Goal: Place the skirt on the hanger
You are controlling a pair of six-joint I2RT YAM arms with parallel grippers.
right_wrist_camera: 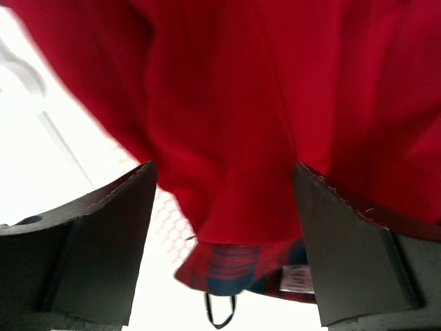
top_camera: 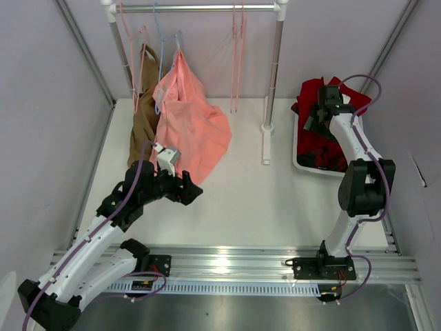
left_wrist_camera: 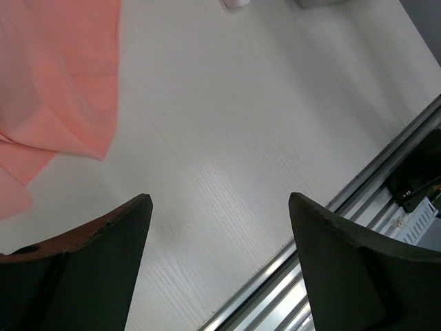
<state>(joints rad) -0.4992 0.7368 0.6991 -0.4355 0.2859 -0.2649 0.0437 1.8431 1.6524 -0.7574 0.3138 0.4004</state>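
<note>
The deep-red skirt (top_camera: 311, 89) lies bunched in a white basket (top_camera: 298, 163) at the back right. My right gripper (top_camera: 313, 118) is above that basket, open. In the right wrist view its fingers stand wide on either side of a hanging fold of the skirt (right_wrist_camera: 241, 103), the right gripper (right_wrist_camera: 224, 169) not pinching the cloth. A pale-pink wire hanger (top_camera: 238, 62) hangs edge-on from the rail at the back. My left gripper (top_camera: 193, 189) hovers over the table at the left, open and empty (left_wrist_camera: 220, 200).
A red-and-black checked garment (right_wrist_camera: 241, 265) lies under the skirt in the basket. A salmon-pink garment (top_camera: 189, 121) and a brown one (top_camera: 142, 117) hang from the rail's left end and spill onto the table. The rail's right post (top_camera: 274, 69) stands beside the basket.
</note>
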